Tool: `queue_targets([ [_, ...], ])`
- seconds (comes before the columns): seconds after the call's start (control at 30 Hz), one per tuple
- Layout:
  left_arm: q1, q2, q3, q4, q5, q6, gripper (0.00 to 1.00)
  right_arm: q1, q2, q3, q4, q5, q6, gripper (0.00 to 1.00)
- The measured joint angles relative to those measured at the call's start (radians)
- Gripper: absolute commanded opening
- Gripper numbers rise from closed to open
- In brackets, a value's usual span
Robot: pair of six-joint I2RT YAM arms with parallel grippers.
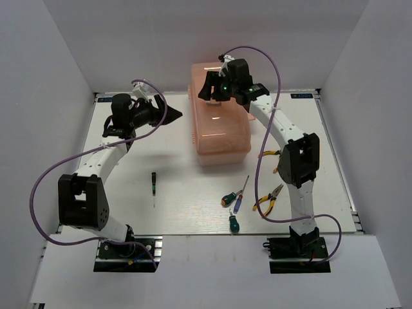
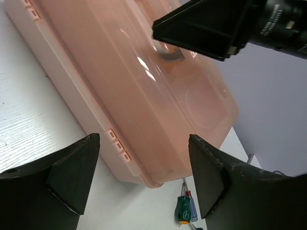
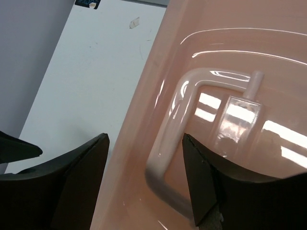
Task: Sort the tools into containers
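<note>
Salmon-pink toolbox (image 1: 219, 125), upper centre. Left gripper (image 2: 143, 138): jaws apart, empty, left of it. Right gripper (image 3: 145, 136): jaws apart over lid handle (image 3: 165, 120). Blue table label (image 3: 88, 3): illegible.

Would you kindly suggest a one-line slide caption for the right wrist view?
Right gripper, jaws open, hovers above the pale lid handle of the salmon-pink toolbox, white table beyond.

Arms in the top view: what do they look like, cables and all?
The left arm and right arm have white links, boxy black joints and a looping purple cable each. The fingers are black wedges. A green light glows by the right wrist.
</note>
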Motion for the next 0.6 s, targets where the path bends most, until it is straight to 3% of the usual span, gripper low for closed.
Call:
queue_targets([
  [0.33,0.0,0.013,0.008,0.036,0.035,0.001,0.84,0.024,0.013,0.004,0.001,0.074,0.029,0.67],
  [0.6,0.0,0.06,0.127,0.051,0.048,0.014,0.84,-0.005,0.021,0.004,0.022,-0.023,0.137,0.64],
])
